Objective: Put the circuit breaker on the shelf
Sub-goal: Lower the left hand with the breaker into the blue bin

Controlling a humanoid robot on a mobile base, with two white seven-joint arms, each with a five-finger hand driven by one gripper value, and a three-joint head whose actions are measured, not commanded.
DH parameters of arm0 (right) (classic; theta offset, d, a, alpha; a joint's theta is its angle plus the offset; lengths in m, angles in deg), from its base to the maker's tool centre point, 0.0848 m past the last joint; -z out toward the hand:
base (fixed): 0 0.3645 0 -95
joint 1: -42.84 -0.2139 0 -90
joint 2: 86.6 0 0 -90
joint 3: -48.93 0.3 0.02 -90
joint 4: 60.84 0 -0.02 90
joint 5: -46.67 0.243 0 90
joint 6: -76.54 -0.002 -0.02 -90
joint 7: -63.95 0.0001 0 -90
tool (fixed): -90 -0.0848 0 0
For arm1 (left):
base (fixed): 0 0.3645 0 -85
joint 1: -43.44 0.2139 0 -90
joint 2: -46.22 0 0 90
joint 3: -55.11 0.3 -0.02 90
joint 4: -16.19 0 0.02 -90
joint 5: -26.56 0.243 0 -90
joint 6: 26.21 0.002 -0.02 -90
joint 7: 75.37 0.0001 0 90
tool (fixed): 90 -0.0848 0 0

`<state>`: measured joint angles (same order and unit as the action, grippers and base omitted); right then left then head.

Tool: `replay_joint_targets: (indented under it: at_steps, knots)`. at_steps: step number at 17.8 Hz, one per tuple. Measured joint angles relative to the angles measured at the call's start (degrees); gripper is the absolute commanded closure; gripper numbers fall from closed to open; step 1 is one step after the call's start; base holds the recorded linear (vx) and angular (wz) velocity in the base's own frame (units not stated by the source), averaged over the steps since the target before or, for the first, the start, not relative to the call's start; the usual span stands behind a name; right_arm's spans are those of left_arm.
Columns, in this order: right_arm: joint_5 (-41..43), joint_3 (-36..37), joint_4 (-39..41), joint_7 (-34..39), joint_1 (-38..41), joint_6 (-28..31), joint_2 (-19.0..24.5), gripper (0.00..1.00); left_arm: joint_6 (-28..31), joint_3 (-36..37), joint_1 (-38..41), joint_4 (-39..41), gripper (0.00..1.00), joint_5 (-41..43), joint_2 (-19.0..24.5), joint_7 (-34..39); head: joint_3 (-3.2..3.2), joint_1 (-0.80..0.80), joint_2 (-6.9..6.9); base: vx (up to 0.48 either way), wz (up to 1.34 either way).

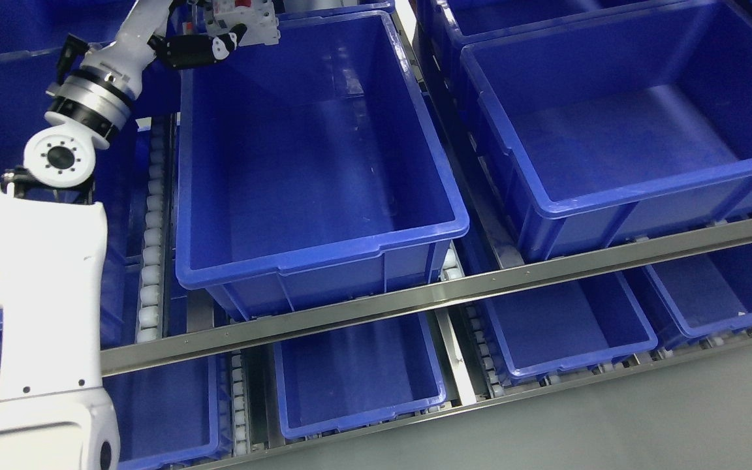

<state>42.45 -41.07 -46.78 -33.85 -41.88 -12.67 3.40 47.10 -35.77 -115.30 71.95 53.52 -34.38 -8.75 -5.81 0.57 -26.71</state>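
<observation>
The shelf rack (376, 307) is filling the view, its steel rail running across from the near left to the far right, with blue bins sitting on roller lanes above and below it. The large middle bin (324, 251) is lying open and bare, its far left corner directly under the work. The left arm (49, 274) is reaching up from the near left, and the left hand (209, 46) is gripping the circuit breaker (245, 19) with dark fingers (196, 51) curled around its lower side. The breaker is hanging just over the bin's far left rim, its long axis roughly across the picture. Open room is lying right and nearer, inside the bin. The right arm is out of view.
</observation>
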Motion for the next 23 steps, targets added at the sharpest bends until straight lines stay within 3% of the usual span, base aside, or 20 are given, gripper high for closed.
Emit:
replay_joint_targets:
  at_steps: [11, 16, 20, 23]
  knots:
    - [0.0, 0.0, 0.0, 0.0, 0.0, 0.0, 0.0, 0.00, 1.9, 6.9, -9.9, -24.1, 0.92, 1.4, -4.2, 4.4, 0.00, 0.00, 0.00, -0.001, 0.00]
    - [0.0, 0.0, 0.0, 0.0, 0.0, 0.0, 0.0, 0.00, 5.1, 10.1, -12.1, -31.9, 0.81, 1.5, -6.4, 10.9, 0.00, 0.00, 0.00, 0.000, 0.00]
    - [0.0, 0.0, 0.0, 0.0, 0.0, 0.0, 0.0, 0.00, 6.6, 11.9, -12.5, -35.9, 0.66, 1.6, -7.4, 13.8, 0.00, 0.00, 0.00, 0.000, 0.00]
    - [0.0, 0.0, 0.0, 0.0, 0.0, 0.0, 0.0, 0.00, 8.2, 13.2, -12.6, -37.7, 0.62, 1.6, -7.9, 14.4, 0.00, 0.00, 0.00, 0.000, 0.00]
